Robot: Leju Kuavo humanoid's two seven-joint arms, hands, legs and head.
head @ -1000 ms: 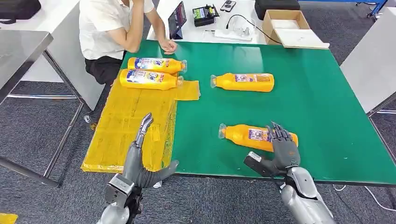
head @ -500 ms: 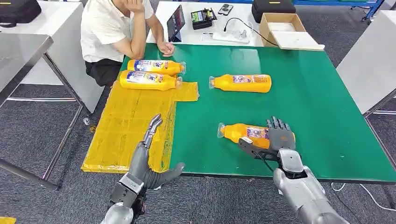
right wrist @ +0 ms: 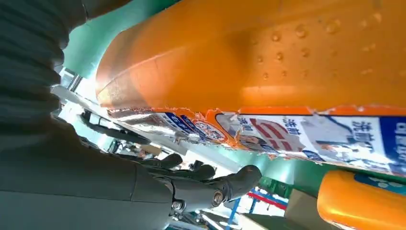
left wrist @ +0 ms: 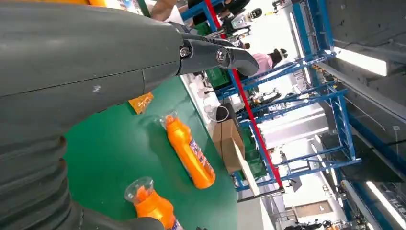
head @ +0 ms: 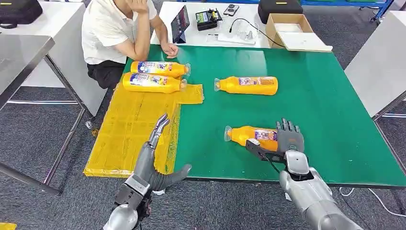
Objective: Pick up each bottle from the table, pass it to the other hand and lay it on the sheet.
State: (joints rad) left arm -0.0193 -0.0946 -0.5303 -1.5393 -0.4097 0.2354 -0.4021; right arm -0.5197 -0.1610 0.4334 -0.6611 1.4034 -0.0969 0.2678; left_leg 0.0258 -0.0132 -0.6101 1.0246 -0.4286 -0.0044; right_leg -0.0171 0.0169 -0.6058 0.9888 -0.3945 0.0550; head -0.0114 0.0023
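Orange bottles lie on their sides across the green tabletop (head: 316,105), caps pointing toward the robot's left, so each offers its long body to a grasp from the near edge. Near bottle (head: 251,137) sits close to that edge with the right hand (head: 282,143) laid over its base end: fingers (head: 288,128) reach over the far side, thumb on the near side, open about the body. The grip has not closed; the bottle rests on the tabletop, not lifted. Far bottle (head: 247,85) lies mid-table, untouched, well apart from both hands. Two placed bottles (head: 152,74) lie side by side at the far end of the yellow sheet (head: 129,129), which drapes over the left edge. Left hand (head: 155,160) hovers above the sheet's near end, fingers spread and holding nothing, likely positioned to receive the pass. A person (head: 115,28) sits at the far left corner, hand resting on the tabletop.
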